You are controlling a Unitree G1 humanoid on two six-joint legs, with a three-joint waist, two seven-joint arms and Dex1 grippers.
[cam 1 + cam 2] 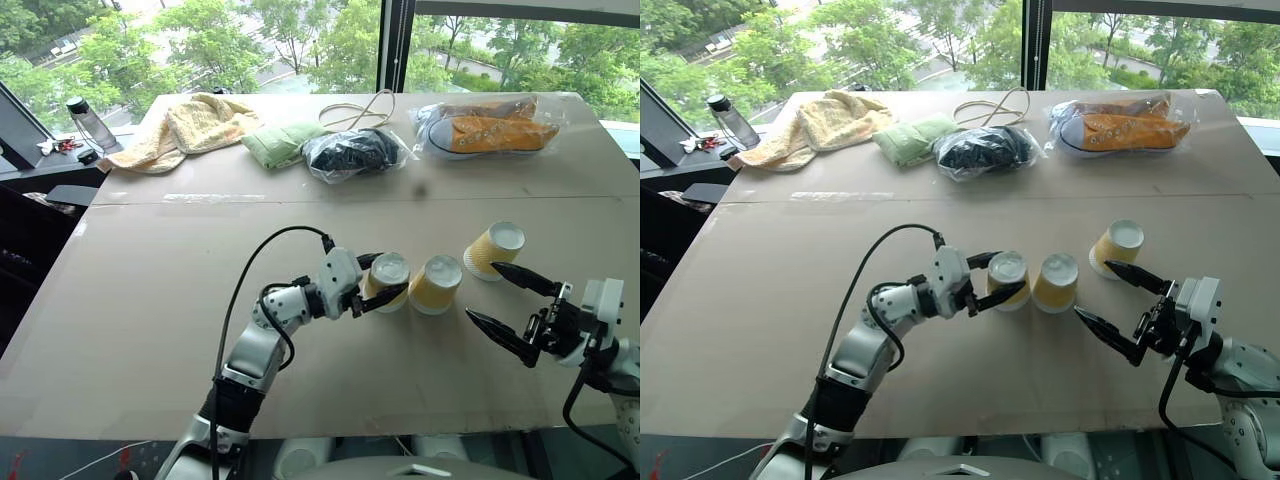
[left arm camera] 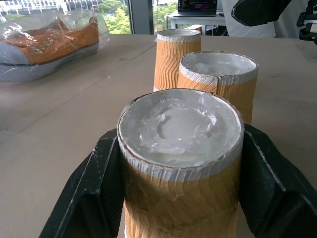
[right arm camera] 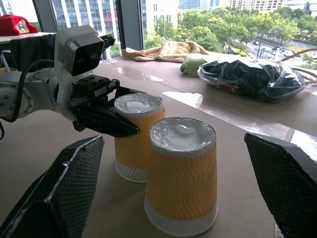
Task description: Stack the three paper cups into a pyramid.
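Right gripper (image 1: 508, 305) sits nearest, at about 4 o'clock on the table (image 1: 150, 300), fingers spread wide with nothing between them, tips aimed toward the cups. Left gripper (image 1: 378, 280) at 6 o'clock reaches in from the left, its fingers on both sides of the left cup (image 1: 387, 281); in the left wrist view the pads sit against the cup wall, though whether they press or just touch is hard to tell. All three cups stand upside down, white bases up, in a row running toward 2 o'clock. Middle cup (image 1: 436, 284) is just beside the left cup, maybe touching. Right cup (image 1: 494, 250) stands apart from the middle one, just beyond the right gripper's upper finger. No cup is on top of another yet; all rest on the table.

Far edge, 10 o'clock: yellow towel (image 1: 185, 128). Toward 12: green cloth (image 1: 280, 142), then a bagged dark item (image 1: 352, 153) with a cord (image 1: 360, 112) looped behind it. At 1 o'clock: orange shoes in a clear bag (image 1: 490, 128). Bottle (image 1: 92, 124) stands off the table's far left corner.
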